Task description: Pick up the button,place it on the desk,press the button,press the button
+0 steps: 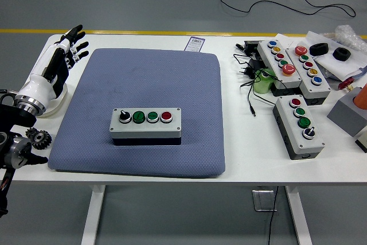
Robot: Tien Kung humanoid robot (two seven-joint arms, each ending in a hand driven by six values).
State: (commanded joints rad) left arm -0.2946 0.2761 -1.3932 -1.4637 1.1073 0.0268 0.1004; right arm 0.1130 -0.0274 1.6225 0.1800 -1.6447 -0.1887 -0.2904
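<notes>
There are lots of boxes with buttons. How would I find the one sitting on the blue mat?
Look for the big blue-grey padded mat that covers the middle of the white table. One grey rectangular button box sits alone on its near half. Its top holds a black knob, two green buttons and a red button in a row, while the other boxes crowd the table's right side.

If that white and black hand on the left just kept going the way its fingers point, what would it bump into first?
Probably nothing on the table. The left hand points its spread fingers up and away toward the table's far left edge, beside the blue mat. Past that edge only grey floor shows, though depth is hard to judge from this one view.
</notes>
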